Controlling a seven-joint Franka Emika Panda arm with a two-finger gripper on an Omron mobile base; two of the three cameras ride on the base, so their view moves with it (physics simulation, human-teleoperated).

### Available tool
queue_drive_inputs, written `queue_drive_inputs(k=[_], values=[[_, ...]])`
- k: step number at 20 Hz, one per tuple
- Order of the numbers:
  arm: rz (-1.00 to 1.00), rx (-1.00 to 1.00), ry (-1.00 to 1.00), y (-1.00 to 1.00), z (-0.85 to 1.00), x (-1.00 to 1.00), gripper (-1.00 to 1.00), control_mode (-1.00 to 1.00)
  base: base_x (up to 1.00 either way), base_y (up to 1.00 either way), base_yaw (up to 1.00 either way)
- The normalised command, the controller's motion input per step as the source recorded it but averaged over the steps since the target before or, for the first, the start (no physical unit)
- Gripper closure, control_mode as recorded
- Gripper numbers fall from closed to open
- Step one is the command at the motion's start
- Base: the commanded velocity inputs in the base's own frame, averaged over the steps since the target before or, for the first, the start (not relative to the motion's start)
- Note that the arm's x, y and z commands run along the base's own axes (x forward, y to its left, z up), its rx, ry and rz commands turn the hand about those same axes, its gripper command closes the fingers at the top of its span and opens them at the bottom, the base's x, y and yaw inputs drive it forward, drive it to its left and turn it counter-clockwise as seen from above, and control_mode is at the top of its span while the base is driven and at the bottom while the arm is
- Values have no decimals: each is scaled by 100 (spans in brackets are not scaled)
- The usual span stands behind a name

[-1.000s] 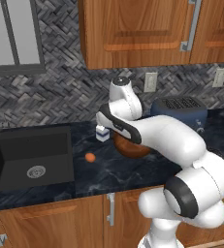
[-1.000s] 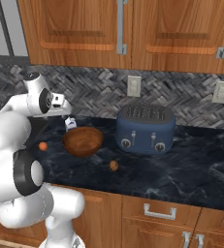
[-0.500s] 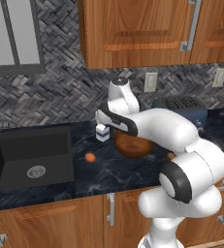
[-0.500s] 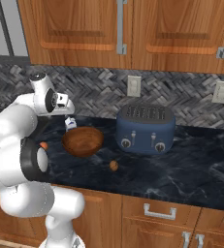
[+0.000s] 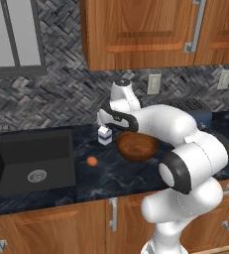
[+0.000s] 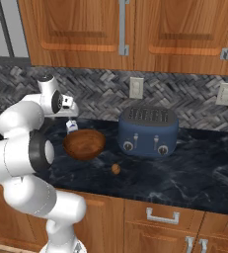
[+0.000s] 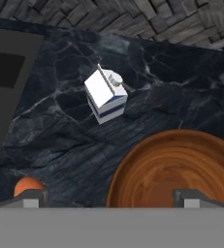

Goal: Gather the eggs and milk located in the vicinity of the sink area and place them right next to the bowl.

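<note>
The white milk (image 5: 104, 135) carton with its blue band stands upright on the dark counter, just left of the brown wooden bowl (image 5: 137, 146). My gripper (image 5: 105, 122) hangs open a little above the carton, holding nothing. In the hand view the milk (image 7: 106, 94) lies ahead between the wide-apart fingertips (image 7: 31, 198), and the bowl (image 7: 176, 167) sits at the lower right. One orange-brown egg (image 5: 91, 160) rests between the black sink (image 5: 29, 158) and the bowl. A second egg (image 6: 116, 169) lies in front of the bowl (image 6: 84, 144), on its toaster side.
A blue toaster (image 6: 148, 131) stands right of the bowl near the tiled back wall. Wooden cabinets hang overhead. The sink basin (image 7: 7, 87) opens at the counter's left. Dark counter stretches to the right of the toaster.
My hand has swung a little toward the back wall, ending over the milk carton. The jaws stayed open. The carton, bowl and eggs have not moved.
</note>
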Motion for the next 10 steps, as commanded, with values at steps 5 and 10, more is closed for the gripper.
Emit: queue_drive_inputs(k=[5,10], values=[[0,3,0,0,-16,18,-100,-100,0,0,0],[0,1,0,2,-10,17,-100,-100,0,0,0]])
